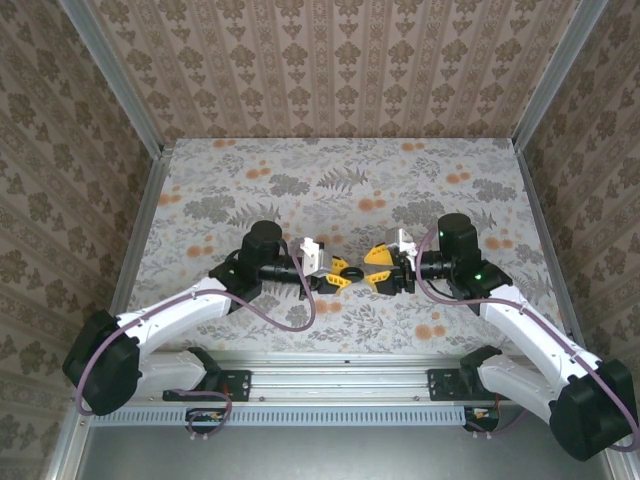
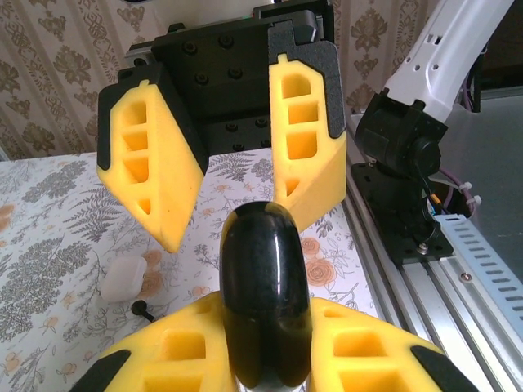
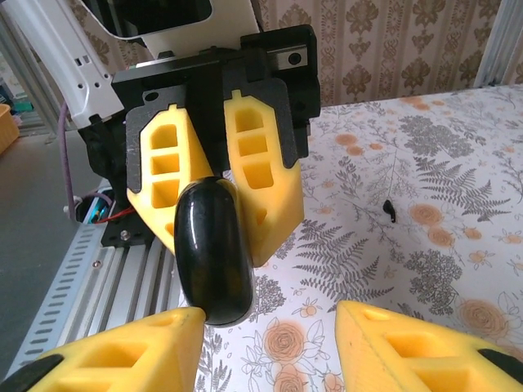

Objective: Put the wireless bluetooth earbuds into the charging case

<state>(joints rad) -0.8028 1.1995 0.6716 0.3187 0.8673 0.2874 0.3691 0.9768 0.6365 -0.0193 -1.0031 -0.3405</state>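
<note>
Left wrist view: the left gripper (image 2: 265,300) is clamped tight on the black disc (image 2: 265,278). The disc stands on edge between the gripper's 2 yellow fingers (image 2: 372,351), its rounded rim pointing away from the camera. Beyond the disc, the right gripper (image 2: 229,229) faces it with jaws parted, 1 finger to each side of the disc's rim and nothing held. Whether either finger touches the disc I cannot tell.

Left of the disc, on the flowered table (image 2: 49,245), lies a white rounded object (image 2: 124,278). An earbud (image 2: 143,309) sits just beside it, on the side nearer the disc.

In the right wrist view the disc juts out from the left gripper's closed fingers, its near end close to 1 of the right gripper's own fingers. A small black piece (image 3: 391,211) lies on the table well to the right of the disc; whether it is the same earbud I cannot tell.

In the top external view the 2 grippers meet tip to tip with the disc between them.
</note>
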